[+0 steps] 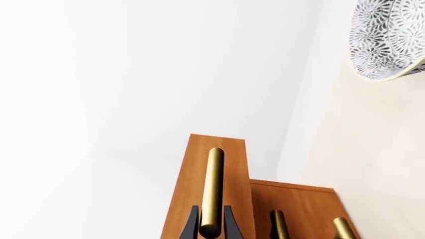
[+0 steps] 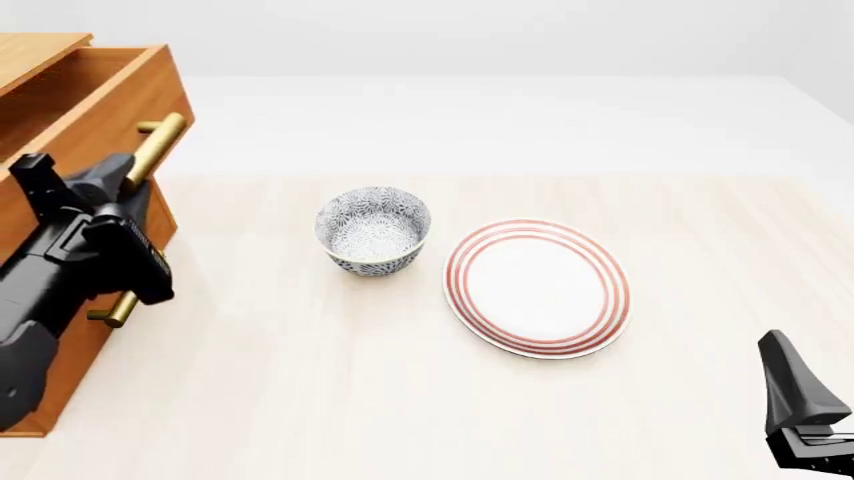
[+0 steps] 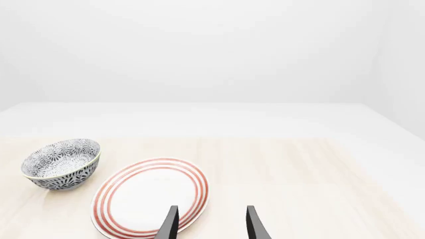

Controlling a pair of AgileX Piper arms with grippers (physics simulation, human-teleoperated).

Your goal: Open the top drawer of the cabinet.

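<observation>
- Right pincer [image 3: 211, 224]: nearest the camera, low at the right edge of the front view, its fingers apart and holding nothing, pointed over the desk [image 2: 400, 400] toward the plate.
- Left pincer [image 1: 211, 224]: at the cabinet's front, its dark fingers closed on either side of the brass handle [image 1: 212, 191] of the top drawer.
- Red-ringed plate [image 2: 537, 288] and patterned bowl [image 2: 374, 230]: mid-desk, just beside each other, well apart from the cabinet.
- Top drawer [image 2: 100, 95]: at the far left, its box stands out from the cabinet [image 2: 60, 350] front, the interior showing from above.
- Progress, as judged: the drawer is already partly open; what is left is any further pull and letting go of the handle.
</observation>
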